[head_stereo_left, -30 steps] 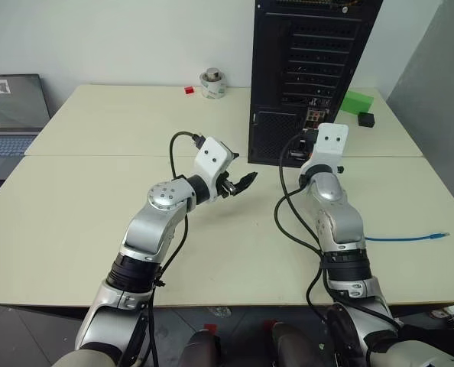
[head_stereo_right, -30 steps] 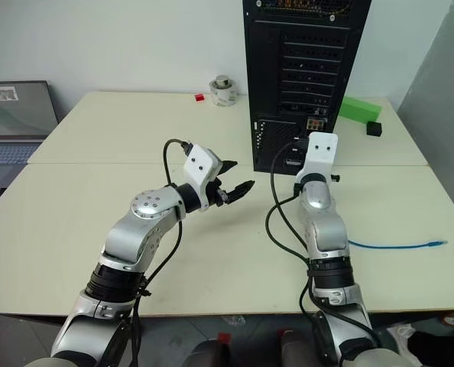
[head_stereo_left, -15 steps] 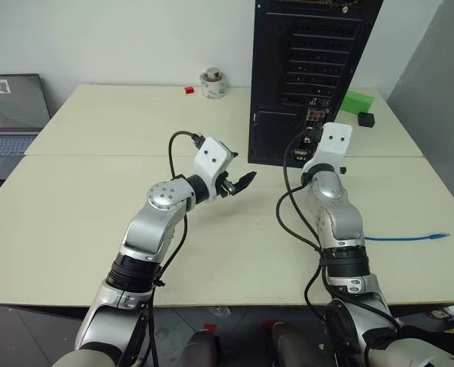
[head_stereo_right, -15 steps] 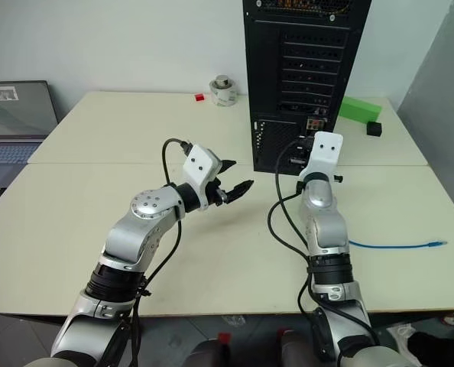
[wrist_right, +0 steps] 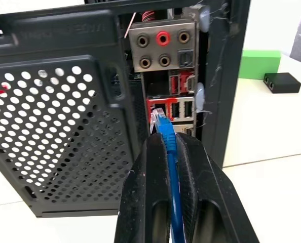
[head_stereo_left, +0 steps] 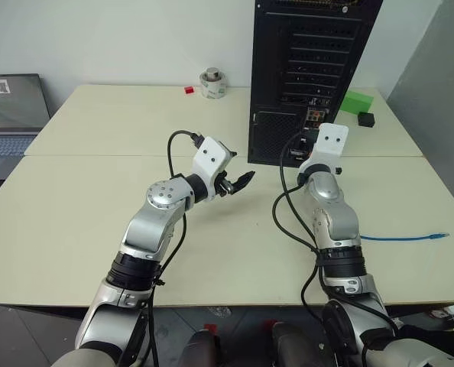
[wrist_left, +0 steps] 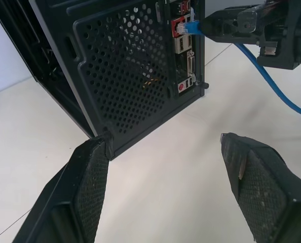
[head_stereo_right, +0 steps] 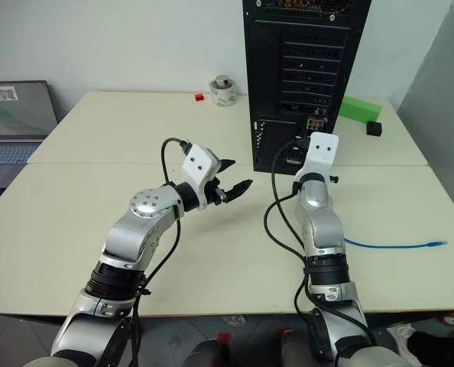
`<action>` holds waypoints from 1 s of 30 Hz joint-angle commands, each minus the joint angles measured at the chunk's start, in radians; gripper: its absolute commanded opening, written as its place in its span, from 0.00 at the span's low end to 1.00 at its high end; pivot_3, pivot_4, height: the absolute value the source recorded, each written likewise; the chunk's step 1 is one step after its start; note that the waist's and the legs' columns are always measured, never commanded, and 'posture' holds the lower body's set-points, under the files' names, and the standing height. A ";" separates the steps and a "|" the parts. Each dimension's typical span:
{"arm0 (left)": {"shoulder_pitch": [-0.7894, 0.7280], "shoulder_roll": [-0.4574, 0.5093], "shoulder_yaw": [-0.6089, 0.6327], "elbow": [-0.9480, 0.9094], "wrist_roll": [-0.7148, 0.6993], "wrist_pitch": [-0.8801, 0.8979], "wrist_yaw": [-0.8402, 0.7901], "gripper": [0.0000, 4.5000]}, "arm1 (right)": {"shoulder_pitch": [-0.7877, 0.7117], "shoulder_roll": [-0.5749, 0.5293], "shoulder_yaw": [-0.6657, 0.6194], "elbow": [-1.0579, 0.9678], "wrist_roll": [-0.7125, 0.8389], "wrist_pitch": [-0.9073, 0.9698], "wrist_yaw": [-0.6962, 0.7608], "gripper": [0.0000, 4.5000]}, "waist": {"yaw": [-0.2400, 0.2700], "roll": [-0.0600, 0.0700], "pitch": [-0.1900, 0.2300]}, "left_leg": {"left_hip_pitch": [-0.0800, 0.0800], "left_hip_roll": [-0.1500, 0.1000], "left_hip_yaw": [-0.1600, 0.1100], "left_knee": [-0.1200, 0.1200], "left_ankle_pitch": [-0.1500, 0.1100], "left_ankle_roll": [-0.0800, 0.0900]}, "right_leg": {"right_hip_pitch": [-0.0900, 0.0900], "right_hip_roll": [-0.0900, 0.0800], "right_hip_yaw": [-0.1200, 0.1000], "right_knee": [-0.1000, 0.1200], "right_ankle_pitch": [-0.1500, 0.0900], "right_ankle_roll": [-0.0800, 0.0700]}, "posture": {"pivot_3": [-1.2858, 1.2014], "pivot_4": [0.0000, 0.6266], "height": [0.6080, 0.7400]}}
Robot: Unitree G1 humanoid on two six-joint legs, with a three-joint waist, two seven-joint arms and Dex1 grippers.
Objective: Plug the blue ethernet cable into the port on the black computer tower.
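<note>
My right tool [wrist_right: 166, 147] is clamped on the blue cable [wrist_right: 166, 132] just behind its clear plug, with both fingers [wrist_right: 149, 167] pressed against the cord. The plug tip sits at the red-rimmed socket block on the connector strip of the black tower [head_stereo_left: 311, 61]; the port [wrist_right: 158, 110] lies directly ahead of it. I cannot tell whether the tip has entered the port or only touches its rim. My left tool [head_stereo_left: 238, 183] hangs above the bench [head_stereo_left: 74, 206] with its fingers apart and nothing between them, well short of the tower's mesh grille.

I judge the step in hand to be the final insertion. The next move calls for a short, straight push along the plug's own axis, keeping the clip side aligned with the socket, until the plug seats.

At the grip, the cable's long axis runs in line with the right tool, with the plug end toward the tower's rear face. Behind the tool the cord trails back across the bench, and its free end [head_stereo_left: 439, 235] lies far to the right.
</note>
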 commanded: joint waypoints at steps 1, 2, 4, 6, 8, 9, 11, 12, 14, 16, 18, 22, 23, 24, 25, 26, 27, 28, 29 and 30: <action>-0.019 0.007 0.019 -0.019 0.011 -0.019 0.002 0.80 | -0.037 -0.006 0.004 -0.010 -0.020 -0.039 -0.002 0.00 | 0.000 0.000 0.000 | 0.000 0.000 0.000 0.000 0.000 0.000 | 0.000 0.000 0.000 0.000 0.000 0.000 | 0.52 0.24 1.00; -0.019 0.006 0.019 -0.019 0.012 -0.020 0.001 0.80 | -0.039 -0.007 0.002 -0.006 -0.020 -0.045 -0.002 0.00 | 0.000 0.000 0.000 | 0.000 0.000 0.000 0.000 0.000 0.000 | 0.000 0.000 0.000 0.000 0.000 0.000 | 0.52 0.24 1.00; -0.019 0.006 0.020 -0.018 0.013 -0.020 0.000 0.80 | -0.043 -0.009 0.000 0.000 -0.024 -0.051 -0.003 0.00 | 0.000 0.000 0.000 | 0.000 0.000 0.000 0.000 0.000 0.000 | 0.000 0.000 0.000 0.000 0.000 0.000 | 0.52 0.24 1.00; -0.018 0.004 0.020 -0.020 0.015 -0.019 0.000 0.80 | -0.045 -0.010 -0.003 0.005 -0.026 -0.055 -0.003 0.00 | 0.000 0.000 0.000 | 0.000 0.000 0.000 0.000 0.000 0.000 | 0.000 0.000 0.000 0.000 0.000 0.000 | 0.52 0.24 1.00; -0.018 0.002 0.020 -0.020 0.017 -0.019 -0.001 0.80 | -0.047 -0.008 -0.005 0.009 -0.026 -0.058 -0.001 0.00 | 0.000 0.000 0.000 | 0.000 0.000 0.000 0.000 0.000 0.000 | 0.000 0.000 0.000 0.000 0.000 0.000 | 0.52 0.24 1.00; -0.018 0.001 0.020 -0.019 0.018 -0.019 -0.001 0.80 | -0.049 -0.007 -0.006 0.014 -0.026 -0.060 0.000 0.00 | 0.000 0.000 0.000 | 0.000 0.000 0.000 0.000 0.000 0.000 | 0.000 0.000 0.000 0.000 0.000 0.000 | 0.52 0.24 1.00; -0.019 0.001 0.020 -0.018 0.018 -0.020 -0.002 0.80 | -0.052 -0.006 -0.007 0.020 -0.027 -0.063 0.001 0.00 | 0.000 0.000 0.000 | 0.000 0.000 0.000 0.000 0.000 0.000 | -0.001 0.000 0.000 0.000 0.000 0.000 | 0.52 0.24 1.00; -0.019 0.001 0.020 -0.017 0.019 -0.020 -0.002 0.80 | -0.054 -0.005 -0.008 0.025 -0.027 -0.063 -0.001 0.00 | 0.000 0.000 0.000 | 0.000 0.000 0.000 0.000 0.000 0.000 | -0.001 0.000 0.000 0.000 0.000 0.000 | 0.52 0.24 1.00; -0.019 0.001 0.019 -0.016 0.020 -0.020 -0.003 0.80 | -0.058 -0.005 -0.011 0.035 -0.028 -0.065 -0.005 0.00 | 0.000 0.000 0.000 | 0.000 0.000 0.000 0.000 0.000 0.000 | -0.001 0.000 0.000 0.000 0.000 0.000 | 0.52 0.24 1.00; -0.020 0.001 0.019 -0.016 0.020 -0.020 -0.004 0.80 | -0.061 -0.005 -0.015 0.044 -0.029 -0.069 -0.010 0.00 | -0.001 0.000 0.000 | 0.000 0.000 0.000 0.000 0.000 0.000 | -0.001 0.000 0.000 0.000 0.000 0.000 | 0.52 0.24 1.00; -0.018 0.002 0.019 -0.021 0.021 -0.017 -0.003 0.80 | -0.062 -0.007 -0.016 0.050 -0.031 -0.067 -0.014 0.00 | -0.001 0.000 0.000 | 0.000 0.000 0.000 0.000 0.000 0.000 | -0.001 0.000 0.000 0.000 0.000 0.000 | 0.52 0.24 1.00; -0.018 0.003 0.019 -0.022 0.022 -0.015 -0.003 0.80 | -0.067 -0.001 -0.013 0.061 -0.034 -0.061 -0.022 0.00 | -0.001 0.000 0.000 | 0.000 0.000 0.000 0.000 0.000 0.000 | -0.001 0.000 0.000 0.000 0.000 0.000 | 0.52 0.24 1.00; -0.019 0.004 0.019 -0.022 0.022 -0.015 -0.003 0.80 | -0.070 0.005 -0.010 0.064 -0.034 -0.062 -0.025 0.00 | -0.001 0.000 0.000 | 0.000 0.000 0.000 0.000 0.000 0.000 | -0.001 0.000 0.000 0.000 0.000 0.000 | 0.52 0.24 1.00; -0.019 0.004 0.019 -0.021 0.023 -0.015 -0.002 0.80 | -0.075 0.010 -0.006 0.068 -0.036 -0.064 -0.028 0.00 | -0.001 0.000 0.000 | 0.000 0.000 0.000 0.000 0.000 0.000 | -0.001 0.000 0.000 0.000 0.000 0.000 | 0.52 0.24 1.00; -0.019 0.004 0.020 -0.021 0.023 -0.015 -0.002 0.80 | -0.079 0.014 -0.002 0.072 -0.037 -0.066 -0.032 0.00 | -0.001 0.000 0.000 | 0.000 0.000 0.000 0.000 0.000 0.000 | -0.001 0.000 0.000 0.000 0.000 0.000 | 0.52 0.24 1.00; -0.020 0.004 0.020 -0.020 0.024 -0.015 -0.001 0.80 | -0.086 0.020 0.001 0.079 -0.039 -0.072 -0.036 0.00 | -0.002 0.000 0.000 | 0.000 0.000 0.000 0.000 0.000 0.000 | -0.001 0.000 0.000 0.000 0.000 0.000 | 0.52 0.24 1.00; -0.020 0.004 0.020 -0.020 0.024 -0.015 0.000 0.80 | -0.091 0.024 0.002 0.086 -0.040 -0.078 -0.041 0.00 | -0.004 0.000 0.000 | 0.000 0.000 0.000 0.000 0.000 0.000 | -0.001 0.000 0.000 0.000 0.000 0.000 | 0.52 0.24 1.00; -0.020 0.004 0.020 -0.018 0.025 -0.016 0.000 0.80 | -0.096 0.027 0.002 0.094 -0.040 -0.084 -0.044 0.00 | -0.006 0.000 0.000 | 0.000 0.000 0.000 0.000 0.000 0.000 | -0.001 0.000 0.000 0.000 0.000 0.000 | 0.52 0.24 1.00; -0.021 0.004 0.020 -0.016 0.026 -0.017 0.000 0.80 | -0.104 0.031 0.001 0.106 -0.042 -0.097 -0.051 0.00 | -0.009 0.000 0.000 | 0.000 0.000 0.000 0.000 0.000 0.000 | -0.001 0.000 0.000 0.000 0.000 0.000 | 0.52 0.24 1.00; -0.021 0.004 0.021 -0.015 0.027 -0.017 0.001 0.80 | -0.113 0.034 0.001 0.119 -0.044 -0.109 -0.057 0.00 | -0.011 0.000 0.000 | 0.000 0.000 0.000 0.000 0.000 0.000 | -0.001 0.000 0.000 0.000 0.000 0.000 | 0.52 0.24 1.00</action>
